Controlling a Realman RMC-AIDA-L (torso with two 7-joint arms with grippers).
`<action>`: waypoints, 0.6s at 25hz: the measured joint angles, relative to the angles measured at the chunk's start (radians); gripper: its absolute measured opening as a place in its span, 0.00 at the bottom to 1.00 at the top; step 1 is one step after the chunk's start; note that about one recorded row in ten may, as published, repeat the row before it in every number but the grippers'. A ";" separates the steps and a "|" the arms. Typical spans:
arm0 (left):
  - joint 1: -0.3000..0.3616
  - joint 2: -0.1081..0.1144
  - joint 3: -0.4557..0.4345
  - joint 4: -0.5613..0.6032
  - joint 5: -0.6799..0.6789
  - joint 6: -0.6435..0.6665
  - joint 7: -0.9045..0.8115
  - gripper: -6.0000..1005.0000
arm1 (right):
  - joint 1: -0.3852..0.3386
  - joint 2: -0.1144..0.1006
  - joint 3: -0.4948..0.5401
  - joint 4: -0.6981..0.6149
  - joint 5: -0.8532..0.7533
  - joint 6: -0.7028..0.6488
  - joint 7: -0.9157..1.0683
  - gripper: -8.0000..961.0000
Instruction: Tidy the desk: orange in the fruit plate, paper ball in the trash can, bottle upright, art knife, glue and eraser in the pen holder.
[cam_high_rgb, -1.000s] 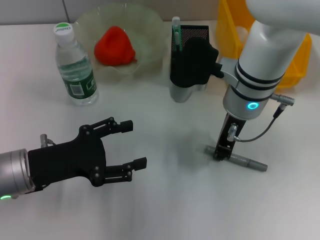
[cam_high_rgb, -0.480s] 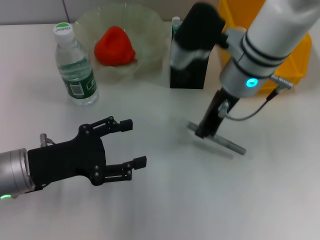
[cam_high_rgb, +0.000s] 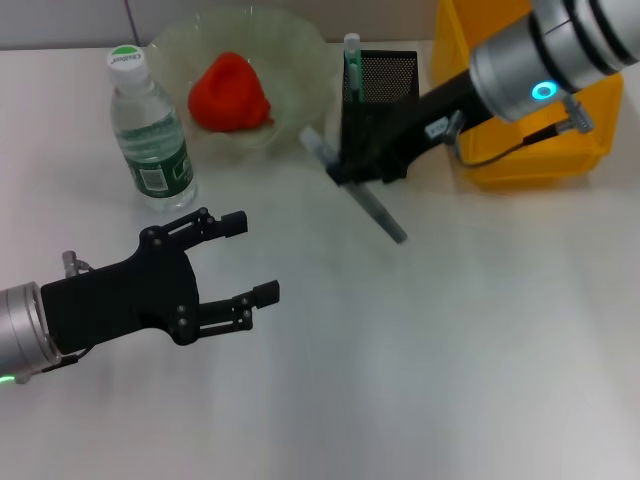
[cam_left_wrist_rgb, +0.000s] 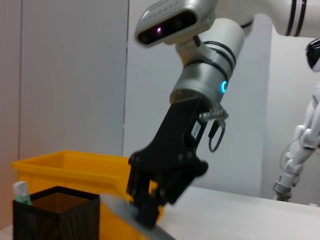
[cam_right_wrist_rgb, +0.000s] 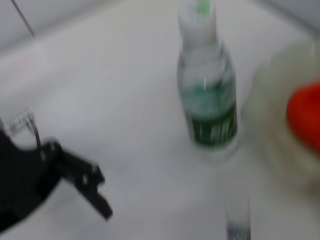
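Step in hand, by my guess: art knife into pen holder. Knife off desk, slanted, centre-top of head view, just in front of holder. Needs tipping upright, lower end over mesh opening, clear of rim.

Right gripper clamped on knife mid-shaft.

Left gripper lower left, fingers spread, holding nothing.

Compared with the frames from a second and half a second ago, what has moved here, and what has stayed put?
The right pincer, shut on the art knife, has lifted it off the table and swung it up beside the pen holder, the knife now hanging tilted in the air. The left pincer, open, drifted slightly. The bottle, fruit plate and yellow bin stayed where they were.
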 joint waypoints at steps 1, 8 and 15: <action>0.000 0.000 0.000 0.000 0.000 0.000 0.000 0.86 | -0.019 0.000 0.059 0.005 0.045 0.010 -0.067 0.15; -0.002 -0.007 -0.043 -0.018 -0.017 -0.027 0.031 0.86 | -0.101 -0.002 0.151 0.012 0.239 0.053 -0.232 0.16; -0.002 -0.007 -0.046 -0.043 -0.057 -0.032 0.067 0.86 | -0.143 -0.002 0.215 0.065 0.396 0.109 -0.355 0.16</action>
